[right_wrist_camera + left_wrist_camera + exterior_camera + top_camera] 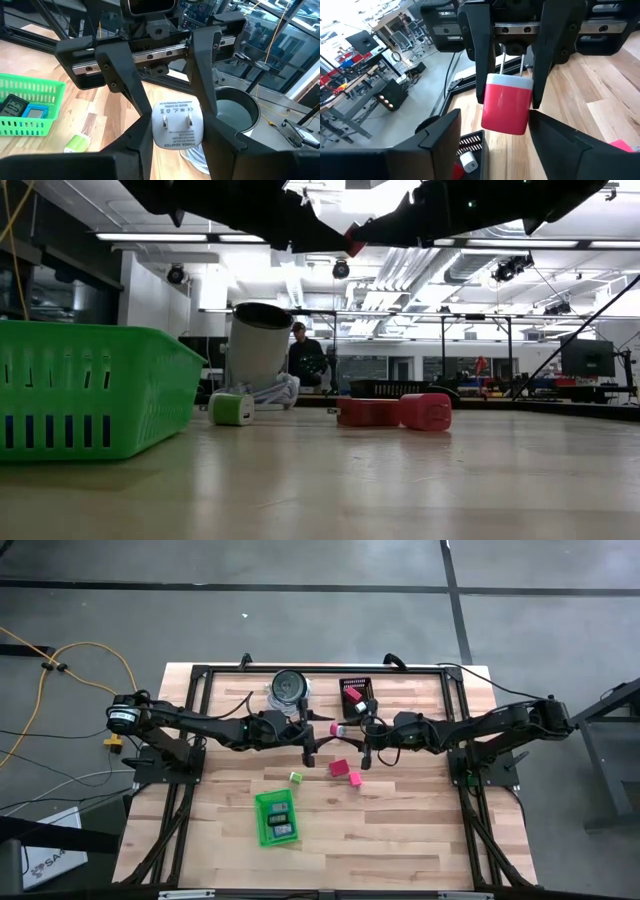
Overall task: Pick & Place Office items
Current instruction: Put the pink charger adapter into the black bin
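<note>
Mid-air handover: 1 red adapter [505, 107] clenched by right gripper [510, 97], left gripper [494, 122] released; clearance needed, then probably black basket.

Both arms reach in toward each other over the table's middle, wrists level, so the left gripper [176, 125] and the right gripper [509, 100] meet tip to tip. The right gripper's fingers [479, 60] press on both sides of a red-and-white adapter [505, 107]. The left gripper's fingers [440, 135] stand spread on either side of it, with a gap showing at one.
</note>
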